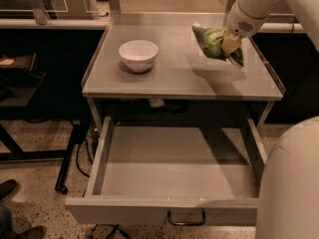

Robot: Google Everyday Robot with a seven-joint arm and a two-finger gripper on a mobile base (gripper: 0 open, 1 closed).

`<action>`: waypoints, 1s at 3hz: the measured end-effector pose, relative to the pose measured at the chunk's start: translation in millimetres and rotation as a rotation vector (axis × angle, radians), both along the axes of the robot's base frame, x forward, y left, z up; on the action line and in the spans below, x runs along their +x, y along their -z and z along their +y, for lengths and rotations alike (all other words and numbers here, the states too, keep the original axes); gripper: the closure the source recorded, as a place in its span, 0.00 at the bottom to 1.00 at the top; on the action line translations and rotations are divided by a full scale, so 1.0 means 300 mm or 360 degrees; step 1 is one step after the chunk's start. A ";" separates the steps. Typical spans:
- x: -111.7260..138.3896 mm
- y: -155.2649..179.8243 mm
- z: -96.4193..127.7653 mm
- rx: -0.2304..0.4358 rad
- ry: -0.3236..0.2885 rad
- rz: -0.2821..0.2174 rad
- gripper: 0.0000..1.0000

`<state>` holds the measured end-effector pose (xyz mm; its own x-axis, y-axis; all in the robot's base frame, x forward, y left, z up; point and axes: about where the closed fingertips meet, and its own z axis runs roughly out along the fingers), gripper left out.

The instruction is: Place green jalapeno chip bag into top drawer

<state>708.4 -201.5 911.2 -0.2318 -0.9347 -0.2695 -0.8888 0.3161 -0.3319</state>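
Note:
The green jalapeno chip bag (212, 40) hangs above the right side of the grey table top (179, 76), held by my gripper (230, 45) at its right end. The gripper is shut on the bag, and the white arm comes in from the upper right. The top drawer (174, 176) is pulled fully open below the table top. Its inside is bare grey metal, and its dark curved handle (186, 218) shows at the front centre. The bag is over the table, behind the drawer opening.
A white bowl (138, 55) stands on the left part of the table top. A rounded white part of the robot (291, 183) covers the lower right corner. A dark table leg and cables (75, 153) are at the left, and shoes (10, 193) at the bottom left.

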 end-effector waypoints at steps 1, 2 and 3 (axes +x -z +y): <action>-0.105 -0.022 -0.010 0.0017 0.0003 0.0032 1.00; -0.375 -0.026 -0.033 0.0034 0.0011 0.0132 1.00; -0.371 -0.028 -0.033 0.0034 0.0012 0.0129 1.00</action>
